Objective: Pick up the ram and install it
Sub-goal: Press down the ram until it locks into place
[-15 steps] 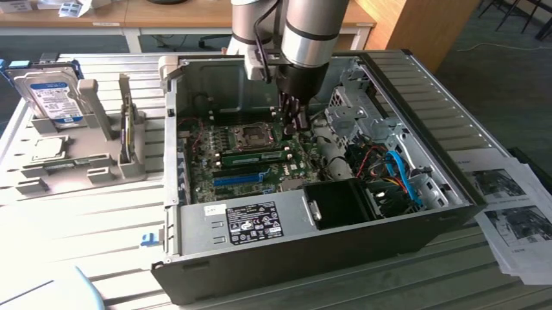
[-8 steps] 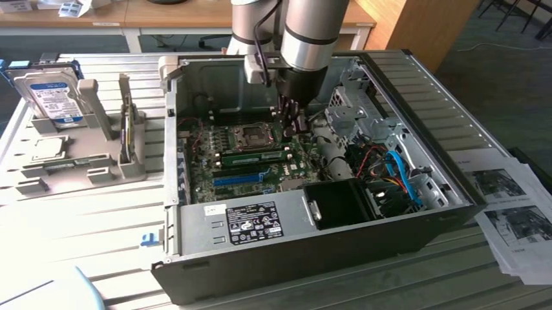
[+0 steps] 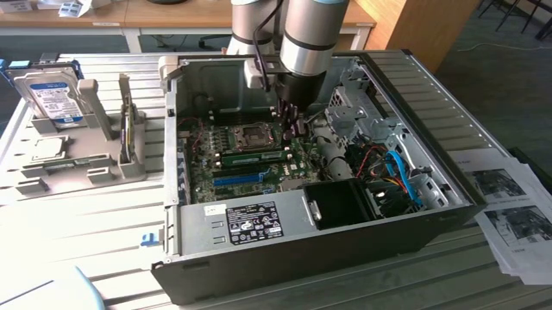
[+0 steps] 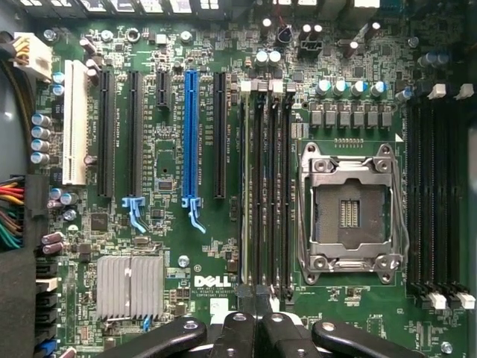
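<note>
Over the open computer case (image 3: 414, 187), the gripper (image 4: 256, 328) is seen with fingers clenched together, empty.
The ram (image 3: 252, 155) is already seated flat in its motherboard (image 4: 171, 246) slot; incomplete latching could be caused by uneven pressing.

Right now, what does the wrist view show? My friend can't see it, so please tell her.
The shut gripper hangs over a green Dell motherboard, lined up with a ram stick seated edge-up in a black slot. Beside it sit an empty silver processor socket and a long blue slot.
</note>
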Controlling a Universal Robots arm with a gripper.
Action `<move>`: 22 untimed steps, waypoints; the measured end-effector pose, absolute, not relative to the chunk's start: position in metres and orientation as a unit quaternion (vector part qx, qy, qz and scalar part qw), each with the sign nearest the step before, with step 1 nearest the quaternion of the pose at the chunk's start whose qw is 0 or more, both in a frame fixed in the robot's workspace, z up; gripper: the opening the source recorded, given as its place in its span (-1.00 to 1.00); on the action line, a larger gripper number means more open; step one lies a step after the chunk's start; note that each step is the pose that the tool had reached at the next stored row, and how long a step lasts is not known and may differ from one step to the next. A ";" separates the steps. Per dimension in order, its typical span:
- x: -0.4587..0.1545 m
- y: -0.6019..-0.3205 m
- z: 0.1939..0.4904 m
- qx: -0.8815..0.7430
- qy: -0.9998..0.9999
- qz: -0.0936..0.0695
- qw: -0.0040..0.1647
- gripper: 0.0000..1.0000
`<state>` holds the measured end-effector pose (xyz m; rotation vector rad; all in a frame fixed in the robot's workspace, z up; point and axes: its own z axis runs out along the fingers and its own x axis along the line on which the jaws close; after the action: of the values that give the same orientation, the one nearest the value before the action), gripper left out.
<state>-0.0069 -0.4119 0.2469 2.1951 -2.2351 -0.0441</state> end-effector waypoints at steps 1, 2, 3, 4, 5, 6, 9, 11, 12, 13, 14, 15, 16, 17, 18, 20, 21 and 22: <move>-0.007 -0.412 0.246 0.701 -0.713 -0.014 0.004 -0.81; -0.007 -0.412 0.245 0.701 -0.713 -0.014 0.004 -0.81; -0.007 -0.412 0.245 0.701 -0.713 -0.014 0.004 -0.81; -0.007 -0.412 0.244 0.701 -0.713 -0.014 0.004 -0.81; -0.007 -0.412 0.243 0.701 -0.713 -0.014 0.004 -0.81; -0.007 -0.412 0.242 0.701 -0.713 -0.014 0.004 -0.81; -0.007 -0.412 0.240 0.701 -0.713 -0.014 0.004 -0.81; -0.007 -0.412 0.240 0.701 -0.713 -0.014 0.004 -0.81; -0.007 -0.412 0.240 0.701 -0.713 -0.014 0.004 -0.81; -0.007 -0.412 0.240 0.701 -0.713 -0.014 0.004 -0.81; -0.007 -0.412 0.240 0.701 -0.713 -0.014 0.004 -0.81; -0.007 -0.412 0.240 0.701 -0.713 -0.014 0.004 -0.81; -0.007 -0.412 0.240 0.701 -0.713 -0.014 0.004 -0.81; -0.006 -0.412 0.240 0.701 -0.713 -0.014 0.004 -0.81; -0.006 -0.412 0.240 0.701 -0.713 -0.014 0.004 -0.81; -0.005 -0.412 0.240 0.701 -0.713 -0.014 0.004 -0.81; -0.005 -0.412 0.240 0.701 -0.713 -0.014 0.004 -0.81; -0.005 -0.412 0.240 0.701 -0.713 -0.014 0.004 -0.81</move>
<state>-0.0048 -0.4119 0.2397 2.1952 -2.2354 -0.0437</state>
